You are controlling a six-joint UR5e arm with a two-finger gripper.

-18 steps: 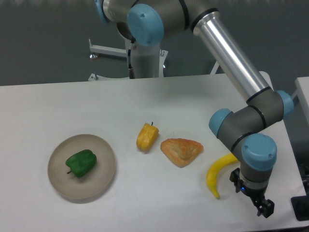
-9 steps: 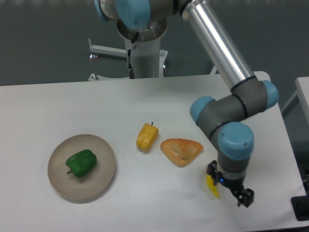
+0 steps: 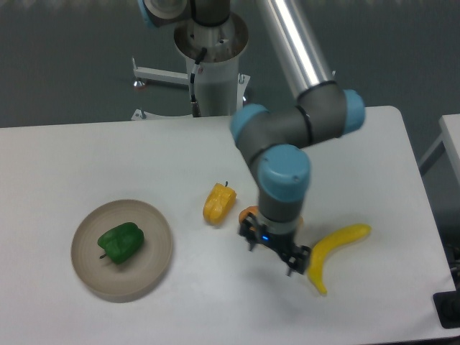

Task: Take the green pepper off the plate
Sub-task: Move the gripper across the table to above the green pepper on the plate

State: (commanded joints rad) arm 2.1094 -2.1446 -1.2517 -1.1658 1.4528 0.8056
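Fixed cam, single view.

Green pepper (image 3: 121,242) lies on the plate (image 3: 154,228), slightly left of plate centre, stem end toward lower left. Plate sits on white tabletop (image 3: 86,158), front-left area. Pepper untouched, nothing in contact w/ it.

Gripper (image 3: 277,251) hangs over the tabletop mid-front, pointing down, well apart from the pepper and to its right, at approx the same depth in frame. Yellow pepper (image 3: 218,203) lies between plate and gripper, just right of the plate rim, closer to the gripper side. Gripper fingers (image 3: 298,260) seen as small dark tips below the wrist; clear gap between them, spread wide open. Nothing visibly held.

Orange wedge-shaped item (image 3: 249,214) mostly hidden behind the wrist, only a bit showing at its left and right edges. Banana (image 3: 332,250) on tabletop just right of the gripper, curved, one end near the finger tips; contact unclear.

Arm (image 3: 287,129) comes down from the base at top centre, elbow right of centre, wrist w/ blue caps directly above gripper.
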